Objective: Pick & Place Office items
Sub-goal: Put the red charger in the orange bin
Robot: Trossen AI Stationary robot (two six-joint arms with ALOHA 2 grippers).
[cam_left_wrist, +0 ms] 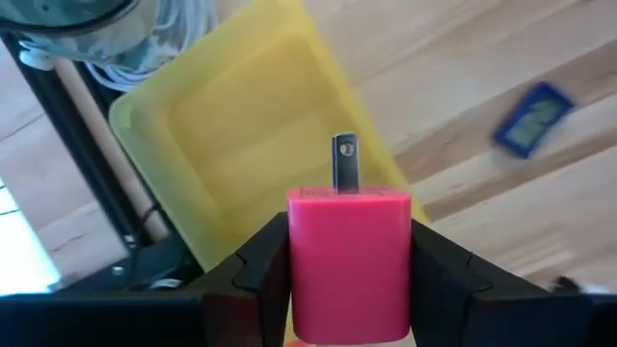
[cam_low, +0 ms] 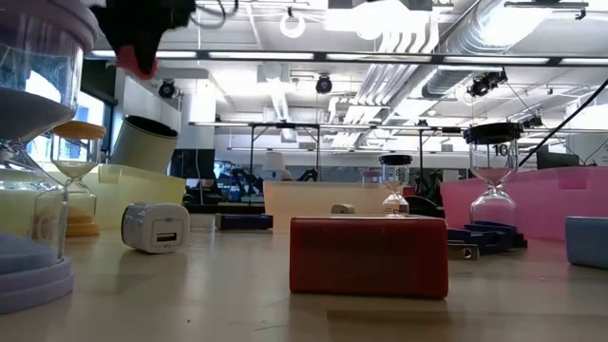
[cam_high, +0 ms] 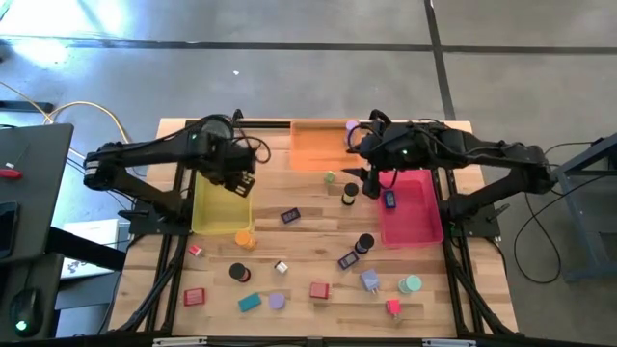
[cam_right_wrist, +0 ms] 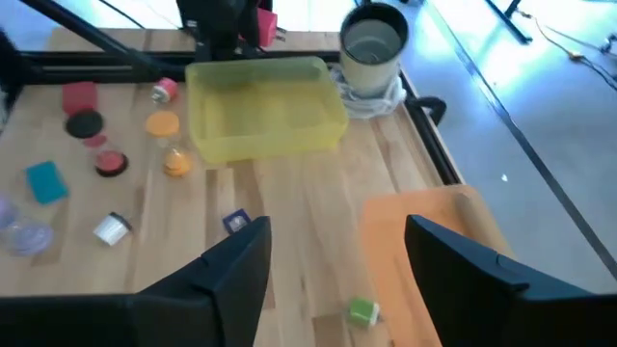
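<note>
Left end effector (cam_left_wrist: pixel 349 289) is clamped on a pink charger block (cam_left_wrist: pixel 349 262), a smooth rounded cube with one metal prong sticking up from its top face, and it hangs right above the yellow tray (cam_left_wrist: pixel 241 125). From overhead, that left end effector (cam_high: pixel 241 181) sits over the tray's far end, the yellow tray (cam_high: pixel 220 214) lying open and bare beneath it.

Over to the right end effector (cam_right_wrist: pixel 337 280): fingers spread apart, nothing between them, hovering by the orange tray's near right corner, between a small green piece (cam_right_wrist: pixel 362 310) and the pink tray. Overhead it shows the right end effector (cam_high: pixel 371 173) just beside the pink tray (cam_high: pixel 410 217), which holds a dark-blue block (cam_high: pixel 390 200).

Loose pieces scatter across the near half of the worktop (cam_high: pixel 299 246): a red block (cam_high: pixel 319 289), a teal block (cam_high: pixel 250 302), a black cylinder (cam_high: pixel 363 243), a lavender block (cam_high: pixel 370 280). They lie well apart, with open wood between them and an orange-capped timer right by the yellow tray's near right corner.

At table height, the red block (cam_low: pixel 369 256) looms close, a white charger (cam_low: pixel 156 227) to its side, hourglass-like timers (cam_low: pixel 493 180) standing behind. Beyond is a workshop hall with ceiling ducts and strip lights.
</note>
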